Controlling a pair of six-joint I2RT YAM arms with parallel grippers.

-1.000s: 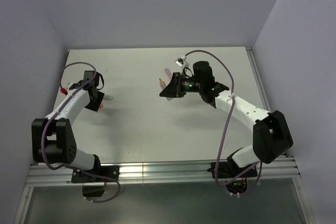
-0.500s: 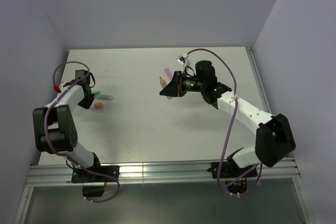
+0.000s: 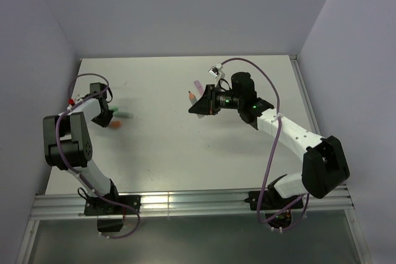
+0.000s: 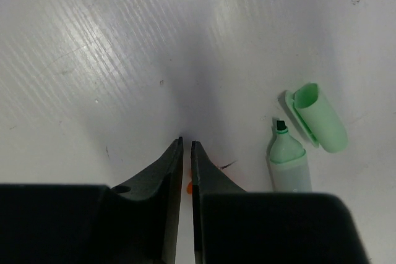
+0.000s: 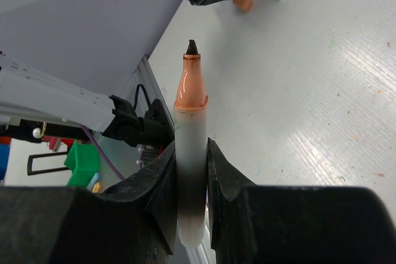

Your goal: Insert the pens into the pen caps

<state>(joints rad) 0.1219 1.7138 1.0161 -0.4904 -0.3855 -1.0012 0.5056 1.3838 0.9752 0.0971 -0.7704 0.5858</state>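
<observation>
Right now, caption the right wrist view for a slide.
Black right gripper clamping an uncapped pale plastic marker pen with orange tip.

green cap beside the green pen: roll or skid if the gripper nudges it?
Probably rolls a little: the green cap is a rounded tube on its side, though its flat side tab may stop it. Likely very light, small hollow plastic, so it could skid on the smooth table. The green pen lies close; a push may shift it too.

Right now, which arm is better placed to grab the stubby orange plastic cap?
Left, likely. The left gripper sits right beside the stubby orange plastic cap, jaws nearly closed. The right gripper is farther across the table, clamped on the pale orange-tipped pen.
</observation>
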